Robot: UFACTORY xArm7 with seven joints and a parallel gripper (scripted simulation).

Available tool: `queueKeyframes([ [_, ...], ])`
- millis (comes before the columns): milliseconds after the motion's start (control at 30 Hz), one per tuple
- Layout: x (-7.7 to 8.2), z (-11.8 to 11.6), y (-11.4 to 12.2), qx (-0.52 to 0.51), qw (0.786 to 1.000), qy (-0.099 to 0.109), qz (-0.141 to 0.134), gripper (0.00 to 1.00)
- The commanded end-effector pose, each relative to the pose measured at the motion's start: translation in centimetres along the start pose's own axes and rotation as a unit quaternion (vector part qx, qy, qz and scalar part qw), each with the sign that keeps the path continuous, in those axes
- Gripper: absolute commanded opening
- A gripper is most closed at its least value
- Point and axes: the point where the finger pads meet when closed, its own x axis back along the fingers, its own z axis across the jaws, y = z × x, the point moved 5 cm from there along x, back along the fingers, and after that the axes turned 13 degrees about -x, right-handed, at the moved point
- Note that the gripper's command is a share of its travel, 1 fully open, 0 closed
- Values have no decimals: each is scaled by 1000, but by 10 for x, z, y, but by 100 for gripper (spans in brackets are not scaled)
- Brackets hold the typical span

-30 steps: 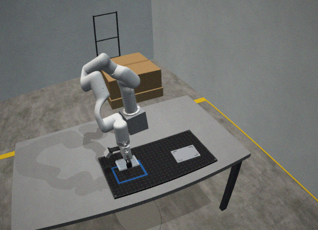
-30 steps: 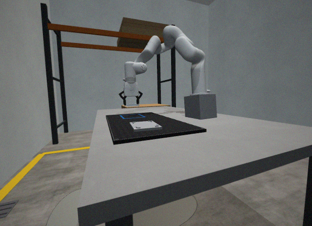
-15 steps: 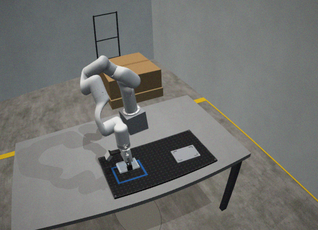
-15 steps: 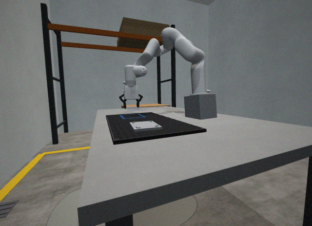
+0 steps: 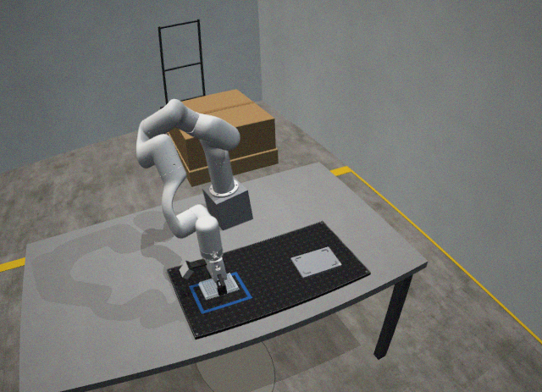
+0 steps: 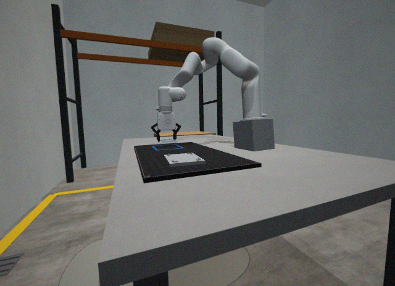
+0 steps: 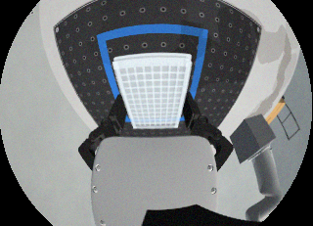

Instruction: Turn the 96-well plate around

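Observation:
The white 96-well plate (image 5: 215,288) is held between the fingers of my gripper (image 5: 221,288), a little above the blue taped outline B1 on the black deck. In the wrist view the plate (image 7: 155,91) fills the space between my two dark fingers, over the blue outline (image 7: 153,40). In the exterior view the gripper (image 6: 165,136) hangs just above the far end of the deck with the plate (image 6: 165,139) in it, seen edge-on. The nest N1 (image 5: 316,262) stands empty at the deck's right; it also shows in the exterior view (image 6: 184,159). I cannot make out the cut corner.
The arm's grey base block (image 5: 228,207) stands behind the deck. A small block (image 5: 190,268) is mounted on the side of the gripper. A cardboard box (image 5: 227,132) and a shelf rack (image 6: 66,91) stand beyond the table.

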Motion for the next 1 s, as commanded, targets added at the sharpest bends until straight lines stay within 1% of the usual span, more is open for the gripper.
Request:
queueKeyframes([
  [0,-7,-2,0,0,1000,-2,1,0],
  [133,-13,-2,0,0,1000,-2,1,0],
  [967,-13,-2,0,0,1000,-2,1,0],
])
